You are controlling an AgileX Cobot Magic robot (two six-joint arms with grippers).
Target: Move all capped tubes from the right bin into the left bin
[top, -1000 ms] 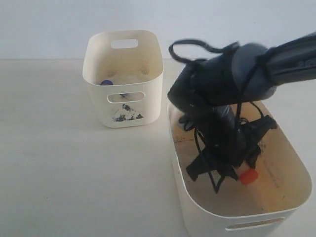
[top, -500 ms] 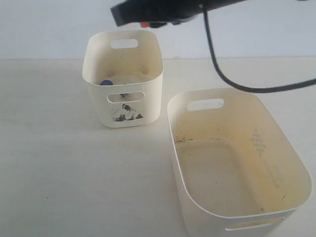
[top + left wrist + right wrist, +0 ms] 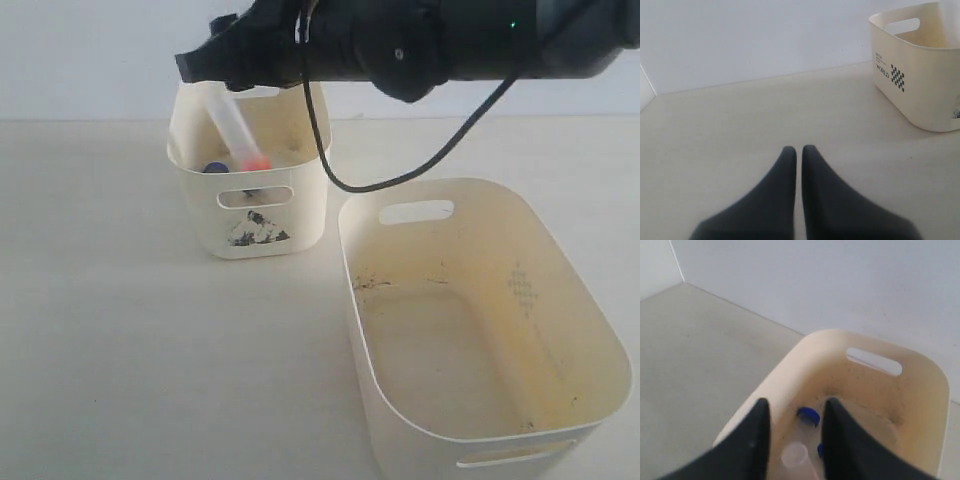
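Orange-red plastic is catching the eye: the cap of one clear tube [image 3: 238,130] is pointing down inside the tall bin [image 3: 300,205], with the tube leaning tilted and its bare end poking up above the rim. The right gripper [image 3: 796,402] is hovering right over that bin. Its jaws are standing apart on either side of the tube's clear end and touching neither side of it, so the grip is released. Deeper in the tall bin, a blue cap [image 3: 808,415] is showing on the floor. The tall bin is sitting toward the back edge of the table [image 3: 120,330], while the wide bin [image 3: 590,330] is sitting near the front right corner, close beside it. The left gripper [image 3: 799,149] is hovering over bare table with its fingers pressed together, clenched on nothing.
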